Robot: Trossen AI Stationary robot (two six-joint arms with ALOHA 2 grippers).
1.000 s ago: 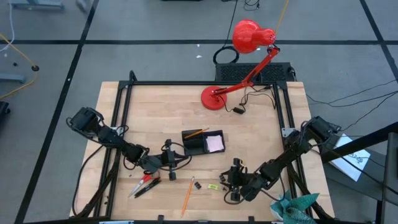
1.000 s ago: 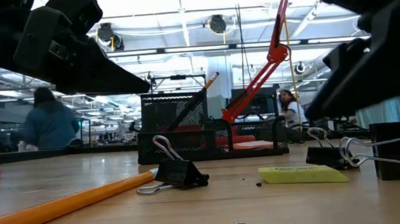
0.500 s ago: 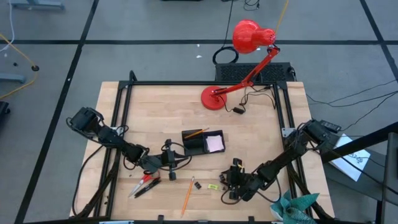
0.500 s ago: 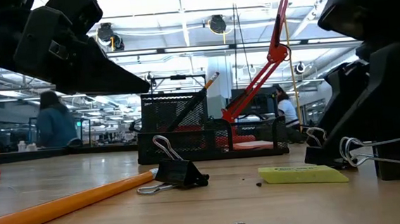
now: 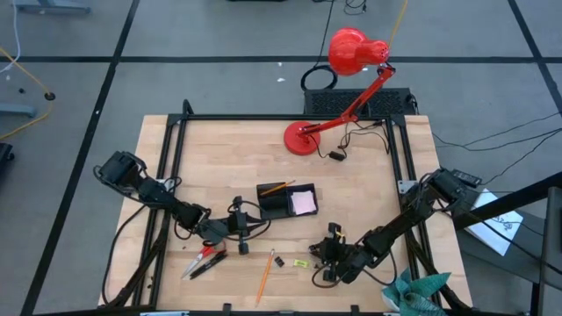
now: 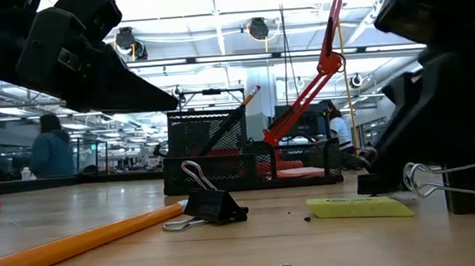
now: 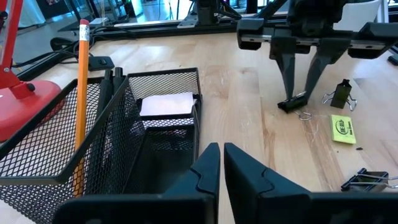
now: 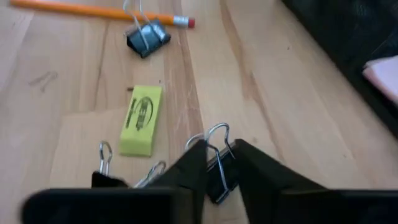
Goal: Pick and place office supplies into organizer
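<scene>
Small black binder clip with silver wire handles (image 8: pixel 217 171) sits on the light wooden table (image 5: pixel 369 189), near edge, right of centre. The right gripper (image 8: pixel 219 163) is down on it, fingers (image 8: pixel 189 167) either side of the clip body, closing onto it, so this reads as the grasp before a lift; the clip looks not yet off the table. The grip goes on the body rather than the springy handles, probably for a firmer hold.

Just left of it lies a flat yellow-green eraser (image 8: pixel 142 118), and beside that a second black binder clip (image 8: pixel 146 37) next to a long orange pencil (image 8: pixel 93 10); a third black clip (image 8: pixel 106 177) sits close by the gripper. All loose, waiting their turn. Red-handled scissors with dark pens (image 5: pixel 204 261) lie further left at the near edge.

The black mesh organizer (image 5: pixel 285 200) stands mid-table, far from the clip and to its left; it already holds an upright orange pencil (image 7: pixel 81 93) in its tall section and a pale pink sticky-note pad (image 5: pixel 303 203) in the low tray, so the clip likely goes in a free compartment.

The left gripper (image 7: pixel 221 163) hovers just left of the organizer, fingers almost together, holding nothing, seemingly waiting. Red desk lamp (image 5: pixel 338 88) at the far side, not part of the job.
</scene>
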